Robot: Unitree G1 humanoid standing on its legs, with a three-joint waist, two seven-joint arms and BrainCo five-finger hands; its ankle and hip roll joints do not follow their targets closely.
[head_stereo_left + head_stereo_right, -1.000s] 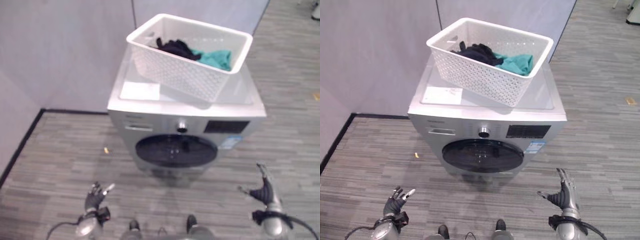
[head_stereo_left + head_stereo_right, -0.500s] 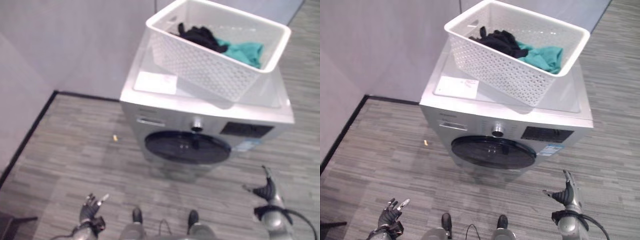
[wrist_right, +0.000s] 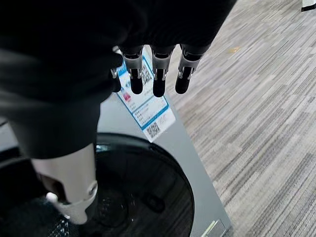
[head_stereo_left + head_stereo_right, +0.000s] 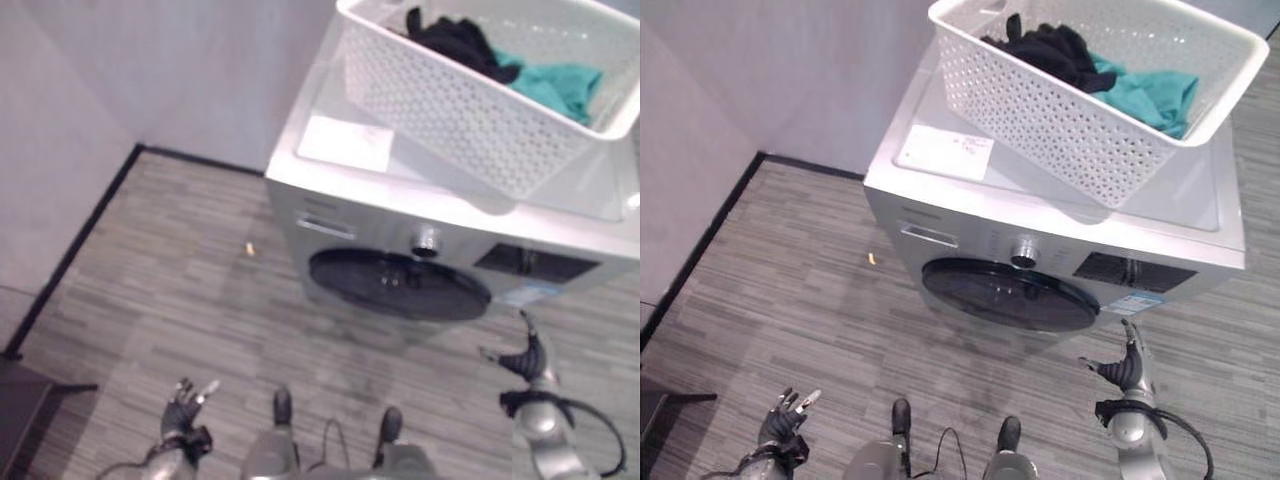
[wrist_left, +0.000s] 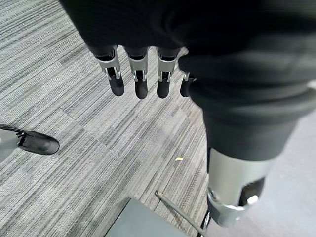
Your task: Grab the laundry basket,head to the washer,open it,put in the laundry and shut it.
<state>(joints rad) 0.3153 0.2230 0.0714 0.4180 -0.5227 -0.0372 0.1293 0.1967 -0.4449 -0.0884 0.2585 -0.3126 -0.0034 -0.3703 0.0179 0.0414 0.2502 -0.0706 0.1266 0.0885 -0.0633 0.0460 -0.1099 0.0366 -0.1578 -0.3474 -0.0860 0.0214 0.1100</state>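
One white perforated laundry basket (image 4: 1095, 95) sits on top of the silver front-loading washing machine (image 4: 1040, 250), skewed across the lid so that one corner juts past the machine's right edge. Two garments lie inside it: a black one (image 4: 1045, 48) toward the back and a teal one (image 4: 1150, 92) beside it, the two touching. One white sheet of paper (image 4: 945, 152) lies flat on the washer's top, just beside the basket's near left corner. The round dark door (image 4: 1010, 295) on the front is closed, with one silver dial (image 4: 1023, 253) above it and one dark control panel (image 4: 1132, 272) to the dial's right.

The left hand (image 4: 783, 420) hangs low over the grey striped carpet (image 4: 790, 290), well apart from the washer, its fingers relaxed and spread, holding nothing. The right hand (image 4: 1127, 368) hovers near the machine's lower right front, fingers straight and thumb out, also empty. One small yellow scrap (image 4: 872, 258) lies on the carpet left of the washer.
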